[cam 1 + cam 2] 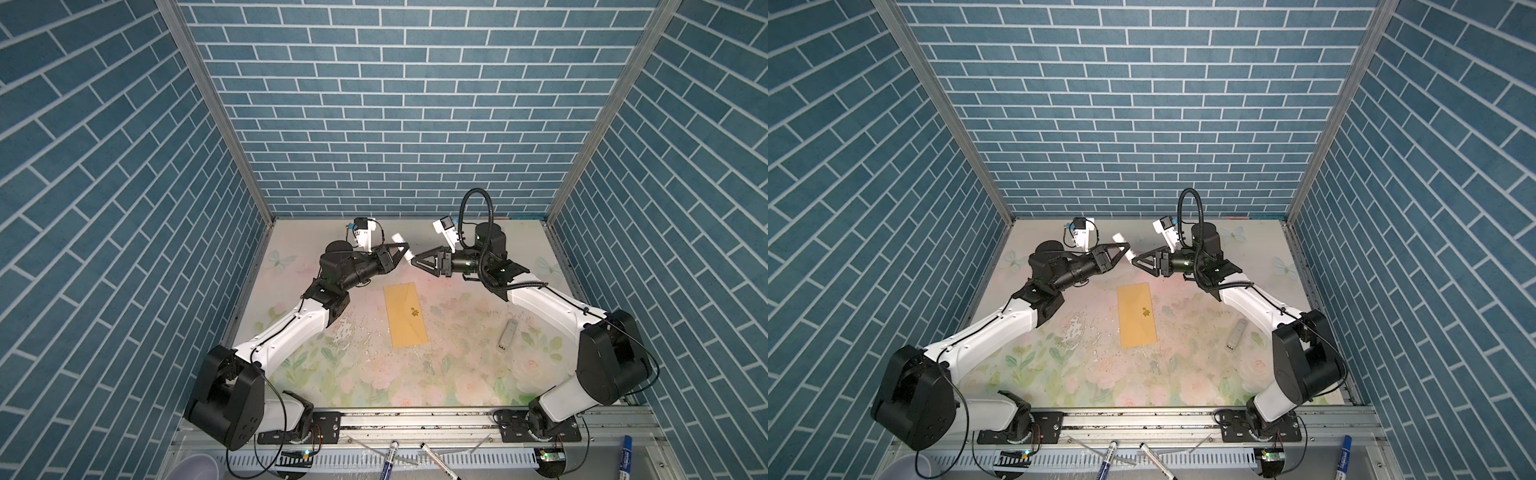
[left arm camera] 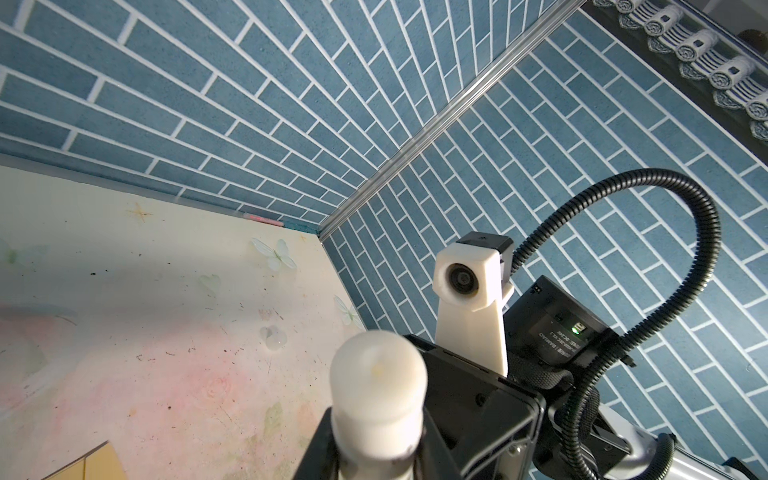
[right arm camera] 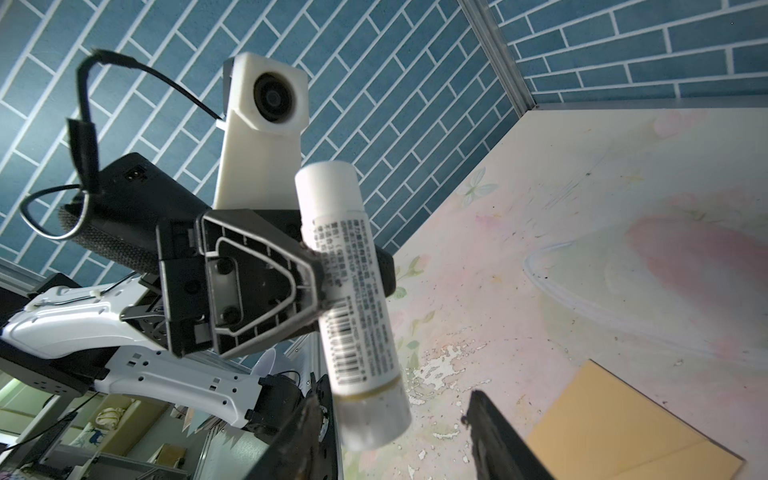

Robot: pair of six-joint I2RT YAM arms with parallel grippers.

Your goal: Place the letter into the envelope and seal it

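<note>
The envelope [image 1: 405, 316] lies flat near the middle of the table [image 1: 457, 374], long side running away from the robot and emblem up. Its flap is folded down, though I cannot tell whether it is stuck. The letter shows in no view, so I judge it is already inside. Off to the right, well apart from the envelope, lies a small grey oblong thing [image 1: 508, 334].

Beyond the envelope and raised above the table, the left hand [image 1: 402, 248] is clamped across the middle of a white glue stick [image 3: 353, 311]. The right hand [image 1: 417, 262] faces it with jaws parted, one on each side of the stick's translucent capped end. As far as the right wrist view shows, neither jaw touches the stick.

The step looks like pulling the cap off. To do it well:
- Centre the cap between the right jaws before closing.
- Grip only the cap, not the barrel.
- The left grip must be firm.
- Pull straight along the stick's axis rather than sideways, so the stick does not twist in the left hand.
- Do it clear of the envelope.
</note>
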